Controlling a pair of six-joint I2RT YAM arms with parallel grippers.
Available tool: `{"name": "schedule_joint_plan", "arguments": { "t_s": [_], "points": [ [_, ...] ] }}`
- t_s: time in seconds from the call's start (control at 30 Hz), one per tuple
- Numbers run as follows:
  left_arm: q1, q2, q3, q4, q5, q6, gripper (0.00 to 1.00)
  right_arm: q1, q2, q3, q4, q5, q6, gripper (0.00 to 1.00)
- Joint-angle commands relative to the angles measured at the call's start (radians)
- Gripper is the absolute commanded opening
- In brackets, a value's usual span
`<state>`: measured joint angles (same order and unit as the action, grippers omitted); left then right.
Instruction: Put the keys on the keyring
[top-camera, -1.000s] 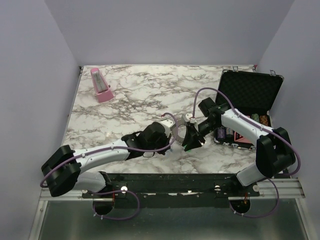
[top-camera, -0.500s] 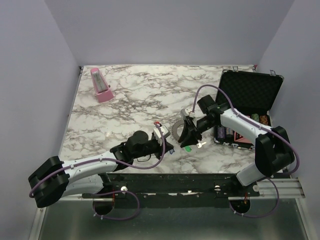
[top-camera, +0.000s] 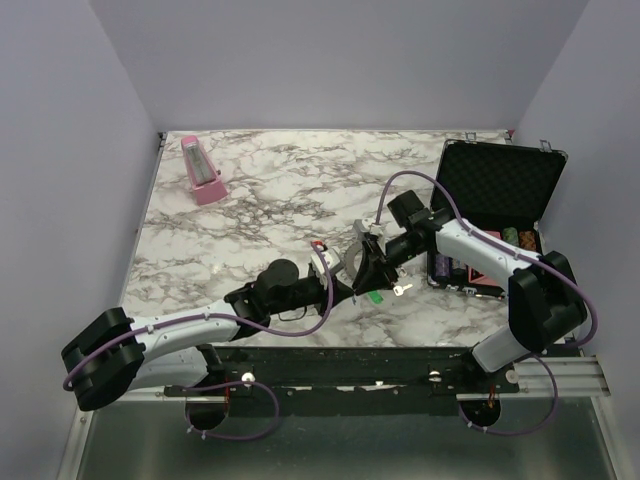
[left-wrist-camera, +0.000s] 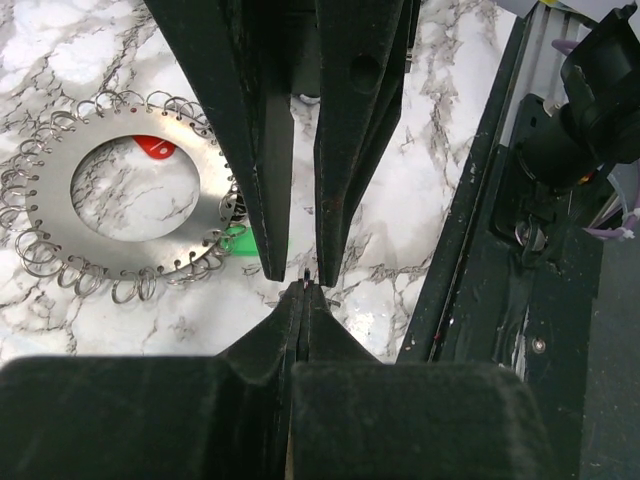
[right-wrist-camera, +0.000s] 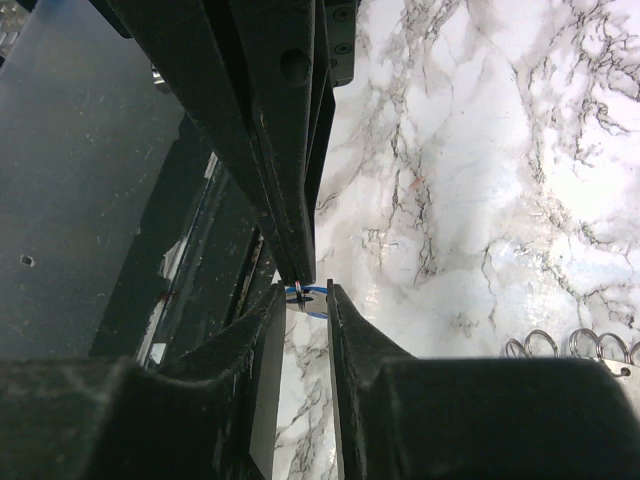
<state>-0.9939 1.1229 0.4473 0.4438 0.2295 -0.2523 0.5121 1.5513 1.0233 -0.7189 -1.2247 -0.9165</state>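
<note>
2 arms, 2 grippers, meeting tip to tip over the near middle of the marble table (top-camera: 260, 200).

Left gripper (left-wrist-camera: 305, 285): jaws fully closed, tips pressed together. A tiny blue piece (right-wrist-camera: 312, 297), likely 1 blue key head, sits right at those tips; can't tell if it is pinched.

Right gripper (right-wrist-camera: 305, 292): jaws part open with a narrow gap. The left gripper's tips and the blue piece sit in that gap. No clear hold on anything.

1 keyring (left-wrist-camera: 130, 262): flat on the marble, just beside the two grippers and not held. Its rim is lined with many small wire loops.

Keys seen:
- 1 red key head (left-wrist-camera: 155, 147), at the ring's far edge and partly under it.
- 1 green key head (left-wrist-camera: 237, 240), touching the rim loops.
- 1 small silver piece (top-camera: 402, 290), near the right gripper and too small to tell.

Also 1 pink metronome (top-camera: 203, 172), upright at far left, and 1 open black case (top-camera: 500, 185) at far right, with stacked chips inside that can't be counted.
</note>
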Motion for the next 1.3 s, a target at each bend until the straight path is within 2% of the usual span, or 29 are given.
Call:
{"name": "schedule_joint_plan", "arguments": {
  "t_s": [0.0,0.33,0.43,0.5,0.53,0.67,0.73,0.87,1.0,1.07,1.1,1.13,1.2,1.27],
  "points": [
    [-0.005,-0.015,0.016,0.013,0.014,-0.004,0.00,0.016,0.016,-0.011,0.003,0.019,-0.015,0.26],
    [-0.005,-0.031,0.011,0.004,-0.002,-0.004,0.00,0.029,0.024,-0.006,-0.005,0.040,-0.013,0.13],
    [-0.005,-0.038,0.008,0.004,-0.007,-0.004,0.00,0.029,0.026,-0.005,-0.007,0.044,-0.010,0.15],
    [-0.005,-0.040,0.007,0.004,-0.010,-0.005,0.00,0.031,0.024,-0.006,-0.002,0.044,-0.002,0.24],
    [-0.005,-0.040,0.005,0.006,-0.010,-0.005,0.00,0.031,0.024,-0.005,-0.001,0.045,-0.001,0.25],
    [-0.005,-0.038,0.004,0.010,-0.010,-0.008,0.00,0.031,0.024,-0.006,0.003,0.045,0.005,0.25],
    [-0.005,-0.035,0.004,0.013,-0.010,-0.011,0.00,0.031,0.023,-0.003,0.001,0.045,0.004,0.21],
    [-0.005,-0.031,0.007,0.013,-0.009,-0.015,0.00,0.032,0.020,0.007,-0.022,0.025,-0.008,0.01],
    [-0.005,-0.055,-0.010,0.022,-0.050,-0.042,0.00,0.029,0.021,0.026,-0.068,0.004,-0.041,0.01],
    [0.000,-0.106,-0.047,0.048,-0.094,-0.070,0.15,0.029,0.018,0.026,-0.068,0.001,-0.041,0.01],
    [0.003,-0.142,-0.077,0.071,-0.107,-0.085,0.30,0.031,0.015,0.024,-0.065,-0.007,-0.041,0.01],
    [0.005,-0.176,-0.105,0.094,-0.126,-0.097,0.42,0.031,0.013,0.020,-0.060,-0.016,-0.041,0.01],
    [0.006,-0.257,-0.182,0.151,-0.154,-0.125,0.47,0.029,0.001,0.006,-0.050,-0.050,-0.056,0.01],
    [0.006,-0.325,-0.270,0.252,-0.167,-0.137,0.48,0.029,-0.016,-0.015,-0.045,-0.091,-0.103,0.01]
  ]
}}
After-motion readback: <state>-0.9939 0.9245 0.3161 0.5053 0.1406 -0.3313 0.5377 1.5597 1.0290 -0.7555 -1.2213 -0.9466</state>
